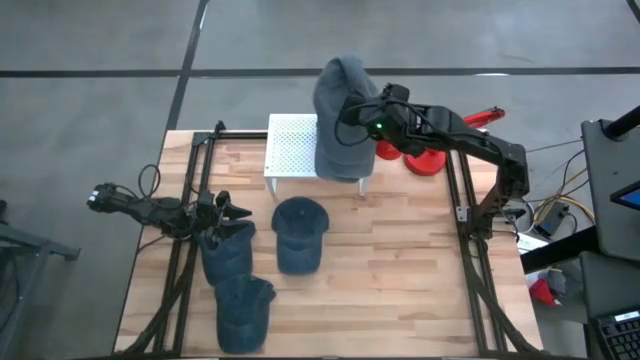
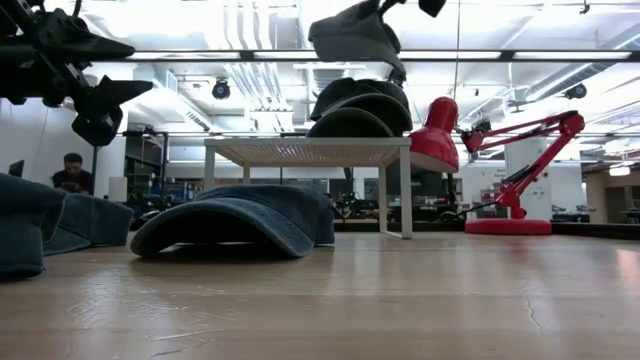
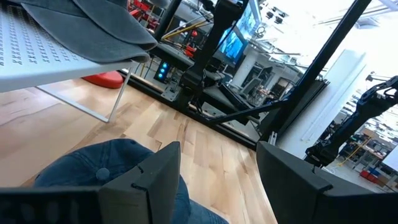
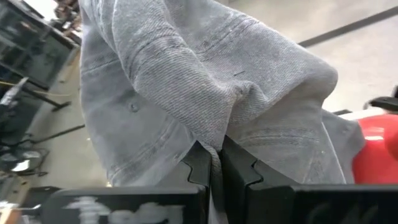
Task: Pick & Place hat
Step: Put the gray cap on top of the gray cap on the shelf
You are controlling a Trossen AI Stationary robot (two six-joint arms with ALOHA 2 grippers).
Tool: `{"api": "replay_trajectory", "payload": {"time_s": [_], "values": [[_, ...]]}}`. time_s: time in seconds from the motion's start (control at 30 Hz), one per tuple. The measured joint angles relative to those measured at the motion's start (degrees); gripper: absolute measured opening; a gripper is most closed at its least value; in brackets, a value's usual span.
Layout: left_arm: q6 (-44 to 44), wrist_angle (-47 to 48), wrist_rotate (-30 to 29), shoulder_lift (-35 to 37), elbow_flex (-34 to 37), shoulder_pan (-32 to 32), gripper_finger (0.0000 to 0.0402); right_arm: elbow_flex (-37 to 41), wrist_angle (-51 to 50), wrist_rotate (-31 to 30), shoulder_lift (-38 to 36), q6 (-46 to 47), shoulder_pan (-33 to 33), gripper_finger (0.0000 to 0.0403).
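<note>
My right gripper is shut on a grey hat and holds it above the white perforated stand at the table's far side. In the low view the hat hangs over a stack of hats that lies on the stand's top. My left gripper is open and empty, over a dark blue hat lying on the table at the left. Two more blue hats lie on the table. My right gripper pinches a bunched fold of the grey hat's cloth between its two fingers. The fold holds several layers. The hat hangs from the fingers, lifted clear of the stack on the stand.
A red desk lamp stands just right of the stand at the far edge. Dark frame rails run along both sides of the table. Bare wood lies at the near right.
</note>
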State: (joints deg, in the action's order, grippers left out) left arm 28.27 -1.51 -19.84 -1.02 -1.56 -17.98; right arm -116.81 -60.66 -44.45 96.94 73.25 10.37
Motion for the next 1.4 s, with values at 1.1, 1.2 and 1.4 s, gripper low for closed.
{"api": "replay_trajectory", "payload": {"time_s": [1.1,1.2,1.4], "values": [[0.74,-0.25,0.00,0.01,-0.01,0.00,0.0216,0.37,-9.64,5.56,6.94,4.35,4.33,0.0013],[0.74,-0.25,0.00,0.02,0.00,0.00,0.0216,0.37,-9.64,5.87,6.94,4.37,4.32,0.0013],[0.72,-0.24,0.00,0.02,0.00,0.00,0.0216,0.46,-9.57,7.93,6.94,4.27,4.31,0.0018]]}}
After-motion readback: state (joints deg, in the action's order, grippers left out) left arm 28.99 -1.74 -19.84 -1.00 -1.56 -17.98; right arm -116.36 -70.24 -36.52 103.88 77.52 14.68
